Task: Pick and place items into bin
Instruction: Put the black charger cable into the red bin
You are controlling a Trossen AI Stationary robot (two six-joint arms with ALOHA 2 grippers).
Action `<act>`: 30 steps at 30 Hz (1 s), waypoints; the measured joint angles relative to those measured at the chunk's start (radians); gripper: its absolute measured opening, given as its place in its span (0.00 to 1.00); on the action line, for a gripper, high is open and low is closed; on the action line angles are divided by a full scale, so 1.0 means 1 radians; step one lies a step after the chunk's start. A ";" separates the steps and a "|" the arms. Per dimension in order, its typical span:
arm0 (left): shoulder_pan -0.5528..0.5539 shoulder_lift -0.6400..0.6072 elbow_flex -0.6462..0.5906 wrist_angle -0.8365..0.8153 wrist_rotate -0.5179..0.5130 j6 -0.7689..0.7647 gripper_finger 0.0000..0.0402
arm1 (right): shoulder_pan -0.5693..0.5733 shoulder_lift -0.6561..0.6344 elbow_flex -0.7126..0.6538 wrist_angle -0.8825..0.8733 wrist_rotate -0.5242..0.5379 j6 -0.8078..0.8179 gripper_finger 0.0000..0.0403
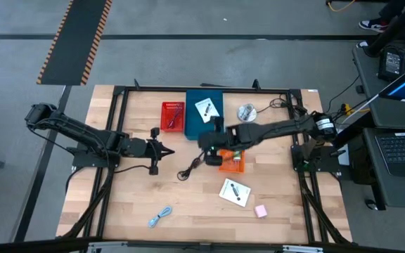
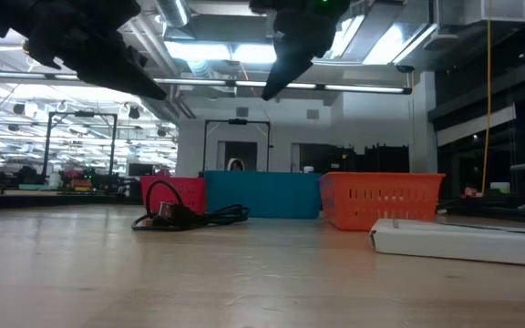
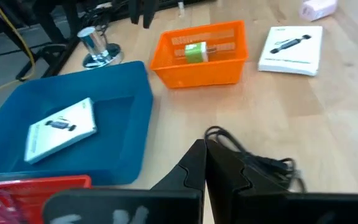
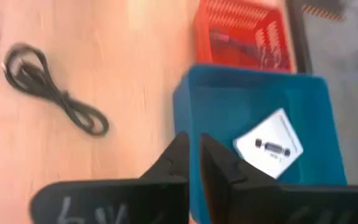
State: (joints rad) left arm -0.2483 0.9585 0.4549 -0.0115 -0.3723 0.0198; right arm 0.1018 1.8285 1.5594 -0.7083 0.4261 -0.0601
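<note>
One white card (image 1: 207, 109) lies flat in the blue bin (image 1: 204, 130). A second white card (image 1: 235, 191) lies on the table near the front, beside a pink block (image 1: 261, 211). The black coiled cable (image 1: 192, 169) lies at mid-table and the light-blue cable (image 1: 160, 216) near the front edge. A green piece (image 3: 195, 51) sits in the orange bin (image 1: 232, 163). My right gripper (image 4: 192, 140) hangs shut and empty above the blue bin's near edge. My left gripper (image 3: 204, 144) is shut and empty, raised left of the black cable.
A red bin (image 1: 173, 116) holding a bundled purple cable stands left of the blue bin. A round silver object (image 1: 246, 112) stands on the table to the right of the blue bin. Bare wood lies between the black cable and the front edge.
</note>
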 joint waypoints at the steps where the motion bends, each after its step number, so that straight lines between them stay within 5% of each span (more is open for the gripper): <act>1: -0.012 0.002 0.000 0.000 0.000 -0.011 0.00 | 0.016 -0.010 -0.019 0.025 0.029 0.008 0.02; 7: -0.075 0.012 0.000 0.017 -0.002 -0.044 0.00 | 0.108 -0.125 -0.214 0.161 0.197 0.084 0.02; 21: -0.049 0.250 0.141 -0.068 -0.075 -0.284 0.00 | 0.152 -0.430 -0.774 0.819 0.199 0.022 0.03; 30: -0.041 0.408 0.360 -0.377 -0.014 -0.443 0.00 | 0.152 -0.478 -0.965 1.138 -0.009 -0.050 0.03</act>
State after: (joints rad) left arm -0.2891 1.3668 0.8153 -0.3890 -0.3866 -0.4228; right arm 0.2535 1.3503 0.5942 0.4296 0.4173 -0.1101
